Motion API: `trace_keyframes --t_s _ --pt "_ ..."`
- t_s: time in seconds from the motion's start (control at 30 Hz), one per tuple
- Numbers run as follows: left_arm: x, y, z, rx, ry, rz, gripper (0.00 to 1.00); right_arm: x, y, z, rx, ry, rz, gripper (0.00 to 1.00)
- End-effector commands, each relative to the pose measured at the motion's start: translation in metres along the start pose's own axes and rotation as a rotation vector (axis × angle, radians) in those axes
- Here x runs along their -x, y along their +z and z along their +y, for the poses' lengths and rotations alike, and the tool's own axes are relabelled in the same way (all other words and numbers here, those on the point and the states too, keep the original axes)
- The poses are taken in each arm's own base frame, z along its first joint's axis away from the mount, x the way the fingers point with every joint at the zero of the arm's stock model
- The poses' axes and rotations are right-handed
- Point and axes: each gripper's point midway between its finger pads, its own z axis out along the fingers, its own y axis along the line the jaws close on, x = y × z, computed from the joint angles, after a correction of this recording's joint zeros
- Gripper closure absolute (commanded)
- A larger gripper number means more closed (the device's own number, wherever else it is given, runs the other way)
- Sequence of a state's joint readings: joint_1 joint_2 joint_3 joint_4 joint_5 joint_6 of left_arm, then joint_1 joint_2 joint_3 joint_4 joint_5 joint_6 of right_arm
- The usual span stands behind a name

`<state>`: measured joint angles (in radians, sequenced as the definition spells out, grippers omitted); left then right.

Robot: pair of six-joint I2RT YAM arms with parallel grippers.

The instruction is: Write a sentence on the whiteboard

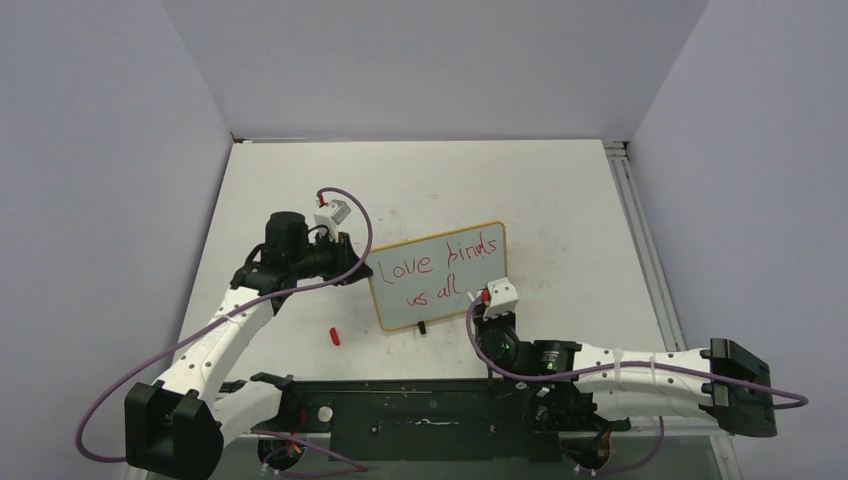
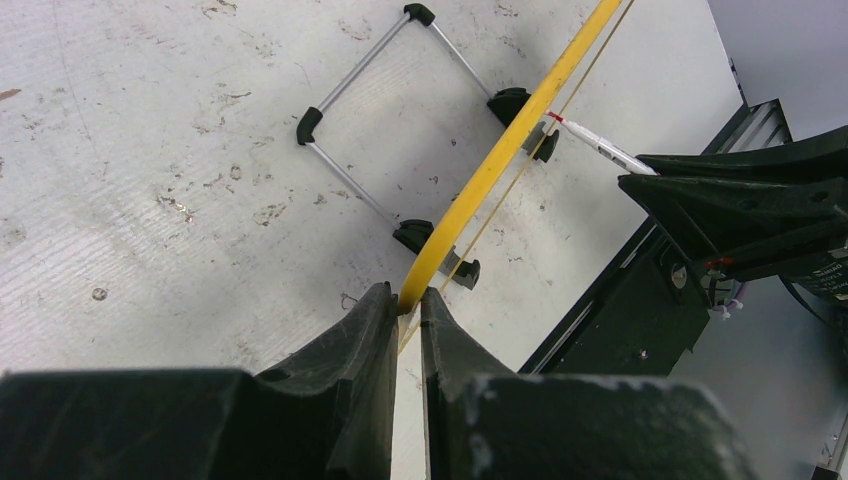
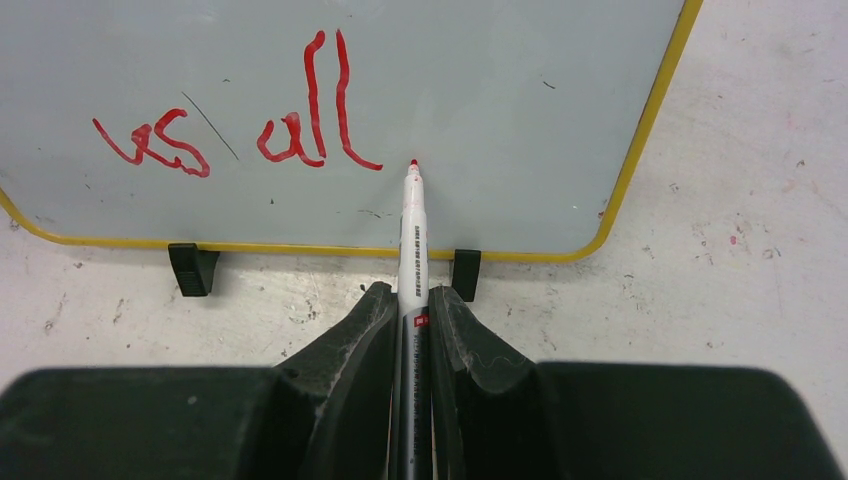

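The left gripper (image 2: 405, 300) pinches the left edge of the whiteboard (image 1: 455, 272), a glossy white rectangle with a thin yellow frame, rounded corners and black feet, on the scuffed table (image 1: 560, 200). The right gripper (image 3: 410, 300) clasps a slim white marker (image 3: 412, 230), whose red tip is at the board just right of "all" in the sentence (image 3: 310, 130).

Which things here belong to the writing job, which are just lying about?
In the job: whiteboard, sentence, marker in right pincer, left pincer clamping the frame.
Lying about: small red piece on the table, perhaps a cap.
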<state>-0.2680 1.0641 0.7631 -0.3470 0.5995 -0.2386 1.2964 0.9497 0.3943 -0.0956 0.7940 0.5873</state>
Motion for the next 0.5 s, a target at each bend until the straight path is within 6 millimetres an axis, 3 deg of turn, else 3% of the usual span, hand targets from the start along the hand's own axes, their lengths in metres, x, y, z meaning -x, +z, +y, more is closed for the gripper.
trace_keyframes --t_s 0.0,0.23,0.47 --pt "0.012 -0.001 -0.003 0.002 0.023 -0.032 0.90 0.017 0.002 0.008 0.010 0.042 -0.039 0.95" --pt "0.013 -0.001 -0.003 0.002 0.024 -0.032 0.90 0.024 -0.001 0.009 0.021 0.063 -0.050 0.95" --pt "0.012 -0.002 -0.003 0.006 0.019 -0.030 0.88 0.051 -0.021 0.007 0.060 0.101 -0.088 0.95"
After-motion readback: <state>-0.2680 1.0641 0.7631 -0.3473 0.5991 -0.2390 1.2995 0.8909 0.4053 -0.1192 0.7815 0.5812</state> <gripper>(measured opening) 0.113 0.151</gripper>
